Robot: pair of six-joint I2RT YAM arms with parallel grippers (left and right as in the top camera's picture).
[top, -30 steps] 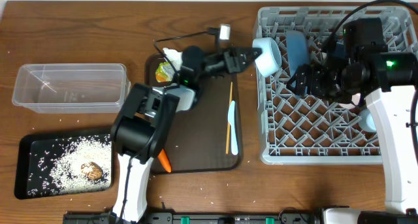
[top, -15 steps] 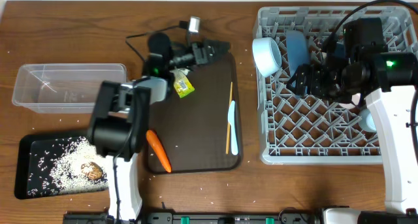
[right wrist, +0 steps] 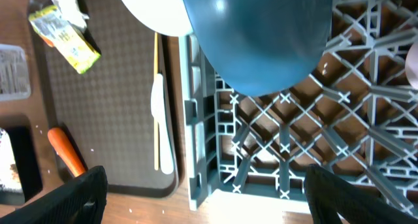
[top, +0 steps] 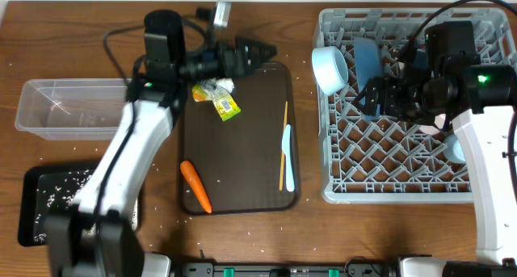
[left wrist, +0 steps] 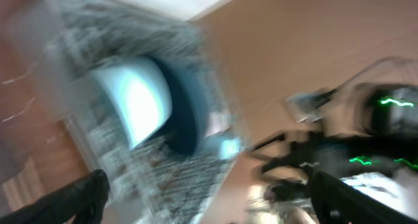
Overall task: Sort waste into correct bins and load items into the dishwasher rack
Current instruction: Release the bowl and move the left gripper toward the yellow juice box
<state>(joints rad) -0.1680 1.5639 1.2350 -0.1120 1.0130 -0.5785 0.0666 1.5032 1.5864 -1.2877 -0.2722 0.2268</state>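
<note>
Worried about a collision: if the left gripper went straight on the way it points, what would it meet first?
Likely the pale blue bowl at the dishwasher rack's left edge; the left gripper points right toward it, nothing between. Height is unclear, so it might pass above.

Quick headcount: one grey rack [top: 396, 198], with one blue plate [top: 367, 59] and one pale blue bowl [top: 329, 69] in it. One brown serving tray [top: 242, 148] carrying one carrot [top: 196, 186], one knife [top: 287, 158], one yellow-green wrapper [top: 227, 107] and one wad of tissue [top: 212, 87]. The chopsticks [top: 283, 144] read as a single line, so I can't say one or two. One clear tub [top: 56, 115] and one black tray [top: 32, 228]. Rice grains [top: 69, 180]: way too many to count, lol.
</note>
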